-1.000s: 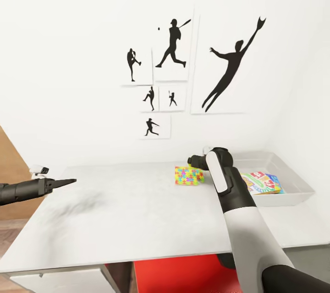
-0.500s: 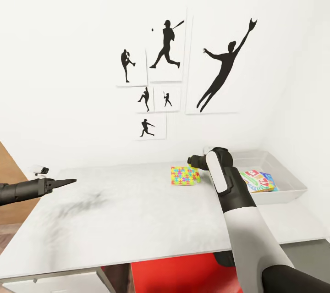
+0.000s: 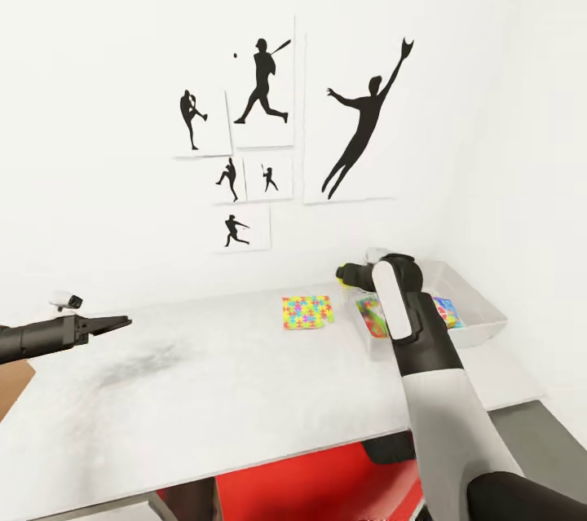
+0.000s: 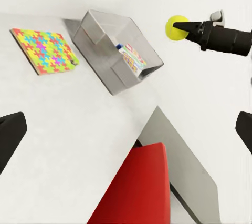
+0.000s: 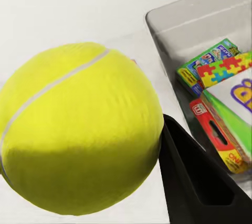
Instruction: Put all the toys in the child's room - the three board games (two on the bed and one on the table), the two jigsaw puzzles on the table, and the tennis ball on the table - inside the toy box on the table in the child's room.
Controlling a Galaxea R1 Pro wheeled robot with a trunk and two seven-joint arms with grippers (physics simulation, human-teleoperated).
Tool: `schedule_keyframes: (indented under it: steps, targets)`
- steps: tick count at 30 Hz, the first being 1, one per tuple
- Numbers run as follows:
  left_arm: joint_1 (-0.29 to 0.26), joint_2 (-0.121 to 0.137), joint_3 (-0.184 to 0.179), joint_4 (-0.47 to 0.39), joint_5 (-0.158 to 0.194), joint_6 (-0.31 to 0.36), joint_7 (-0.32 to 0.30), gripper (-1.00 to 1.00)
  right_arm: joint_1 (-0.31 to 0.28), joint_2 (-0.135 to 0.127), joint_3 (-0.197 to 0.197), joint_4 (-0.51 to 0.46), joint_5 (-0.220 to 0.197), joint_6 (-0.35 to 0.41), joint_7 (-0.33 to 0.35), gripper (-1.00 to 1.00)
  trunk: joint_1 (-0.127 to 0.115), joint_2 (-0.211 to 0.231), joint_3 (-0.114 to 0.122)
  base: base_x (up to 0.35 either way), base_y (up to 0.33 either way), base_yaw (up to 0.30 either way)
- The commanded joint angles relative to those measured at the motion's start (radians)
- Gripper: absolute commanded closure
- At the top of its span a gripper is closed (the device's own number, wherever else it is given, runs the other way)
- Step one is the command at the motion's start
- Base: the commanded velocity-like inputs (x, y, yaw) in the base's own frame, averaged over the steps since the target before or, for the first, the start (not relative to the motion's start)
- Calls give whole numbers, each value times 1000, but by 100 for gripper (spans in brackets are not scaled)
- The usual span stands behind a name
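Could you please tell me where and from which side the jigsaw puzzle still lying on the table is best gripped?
The jigsaw puzzle lies flat on the table, too thin to pinch from above. Probably best to take its near edge from the front, fingers low, or slide it to the table's edge first. The left gripper looks free for this; the right gripper holds the tennis ball.

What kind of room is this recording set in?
Most likely a child's bedroom or playroom: black athlete silhouette posters hang on the white wall, a jigsaw puzzle lies on the desk, and a grey tray holds boxed games.
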Motion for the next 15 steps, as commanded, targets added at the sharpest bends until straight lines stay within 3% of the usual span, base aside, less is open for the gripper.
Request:
schedule_keyframes:
  steps: [1,8,15]
  targets:
    - [0,1,0,0,0,12,-4,-100,-1,0,1,-19,-13,2,-14,100,1,-2,-2,0,0,-274]
    - [0,4,1,0,1,16,-4,-100,-2,0,6,-131,-14,4,-14,100,1,-2,4,0,0,-262]
    - [0,5,0,0,-1,16,-4,-100,-2,0,-1,-119,-11,3,-16,100,1,-2,10,0,0,-256]
